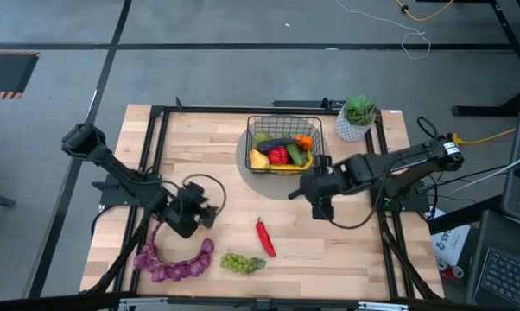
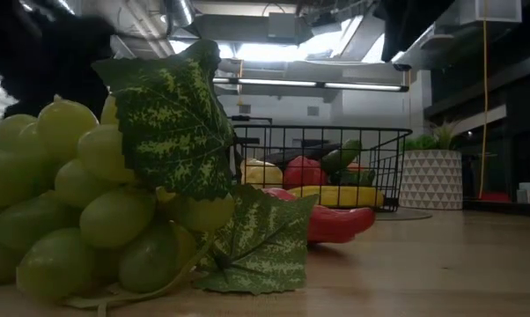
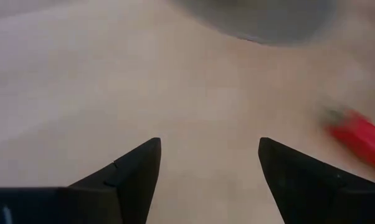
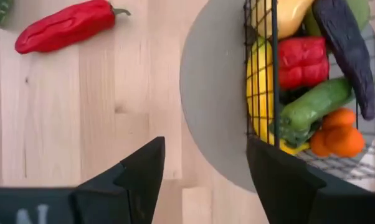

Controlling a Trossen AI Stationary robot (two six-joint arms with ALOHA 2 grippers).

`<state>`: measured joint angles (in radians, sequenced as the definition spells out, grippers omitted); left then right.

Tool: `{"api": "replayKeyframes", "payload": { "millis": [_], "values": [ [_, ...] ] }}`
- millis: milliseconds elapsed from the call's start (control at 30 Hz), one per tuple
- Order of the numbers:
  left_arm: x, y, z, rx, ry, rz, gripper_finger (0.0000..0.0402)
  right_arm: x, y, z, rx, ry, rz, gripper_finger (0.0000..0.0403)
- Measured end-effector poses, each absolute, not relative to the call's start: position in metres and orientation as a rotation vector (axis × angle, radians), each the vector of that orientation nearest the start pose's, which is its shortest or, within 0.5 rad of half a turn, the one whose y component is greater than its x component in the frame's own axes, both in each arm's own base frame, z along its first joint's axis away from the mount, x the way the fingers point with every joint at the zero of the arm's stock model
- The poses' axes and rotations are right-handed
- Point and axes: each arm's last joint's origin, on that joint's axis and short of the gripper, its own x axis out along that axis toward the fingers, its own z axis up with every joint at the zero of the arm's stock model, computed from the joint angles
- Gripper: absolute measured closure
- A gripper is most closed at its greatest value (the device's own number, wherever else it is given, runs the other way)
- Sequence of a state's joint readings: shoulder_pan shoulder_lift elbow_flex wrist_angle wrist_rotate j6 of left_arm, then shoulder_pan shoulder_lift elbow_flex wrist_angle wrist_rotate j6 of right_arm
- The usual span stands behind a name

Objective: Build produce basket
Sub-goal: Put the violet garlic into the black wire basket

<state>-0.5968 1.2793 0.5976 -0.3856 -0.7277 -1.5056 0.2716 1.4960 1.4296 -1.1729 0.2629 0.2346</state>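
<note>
The green grapes (image 2: 80,211) lie nearest to the low camera, at the front edge of the wooden bench (image 1: 346,250), with two mottled leaves (image 2: 172,123) on top of them. Just beside them, toward the left arm's side, the purple onions (image 1: 175,263) form a curved string along the front of the bench.

A little farther in, the red chili (image 1: 265,237) lies alone on the bare wood, between the two arms and well apart from the basket.

The left gripper (image 1: 199,207) is over the bench behind the purple onions. Its jaws stand partly open and hold nothing; in the left wrist view only bare wood shows between them. The right gripper (image 1: 319,206) is over the bench near the front edge of the grey round mat (image 1: 247,164). Its jaws are also apart and empty, and the right wrist view shows wood and the mat's edge between them.

Farther back, the black wire basket (image 1: 284,121) stands on the mat. Inside it there are a yellow banana (image 4: 257,93), a red pepper (image 4: 303,62), a green cucumber (image 4: 315,106), a dark eggplant (image 4: 346,50) and small oranges (image 4: 337,137).

At the far corner on the right arm's side stands a green plant in a white speckled pot (image 1: 355,121).
</note>
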Motion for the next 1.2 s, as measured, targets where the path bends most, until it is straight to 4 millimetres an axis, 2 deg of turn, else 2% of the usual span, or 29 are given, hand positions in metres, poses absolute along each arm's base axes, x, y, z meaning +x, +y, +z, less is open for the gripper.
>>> {"api": "replayKeyframes", "payload": {
  "millis": [100,267,433,567,800,1033,1200],
  "values": [
    [0.197,-0.117,0.181,-0.723,0.527,0.498,0.0137,0.267,0.077,0.319,-0.123,1.195,-0.146,0.0176],
    [0.196,-0.144,0.202,-0.849,0.607,0.264,0.0137,0.263,0.088,0.319,-0.146,1.190,-0.115,0.0176],
    [0.185,-0.172,0.213,-1.131,0.634,0.234,0.0137,0.261,0.095,0.319,-0.143,1.182,-0.117,0.0176],
    [0.173,-0.187,0.219,-1.227,0.580,0.213,0.0137,0.259,0.099,0.319,-0.160,1.176,-0.110,0.0176],
    [0.155,-0.208,0.211,-1.200,0.661,0.147,0.0137,0.258,0.102,0.320,-0.171,1.167,-0.116,0.0176],
    [0.130,-0.234,0.205,-1.386,0.960,0.070,0.0137,0.258,0.103,0.320,-0.157,1.169,-0.122,0.0176],
    [0.111,-0.242,0.204,-1.439,0.986,0.089,0.0137,0.258,0.102,0.319,-0.158,1.170,-0.122,0.0176]
  ]
}}
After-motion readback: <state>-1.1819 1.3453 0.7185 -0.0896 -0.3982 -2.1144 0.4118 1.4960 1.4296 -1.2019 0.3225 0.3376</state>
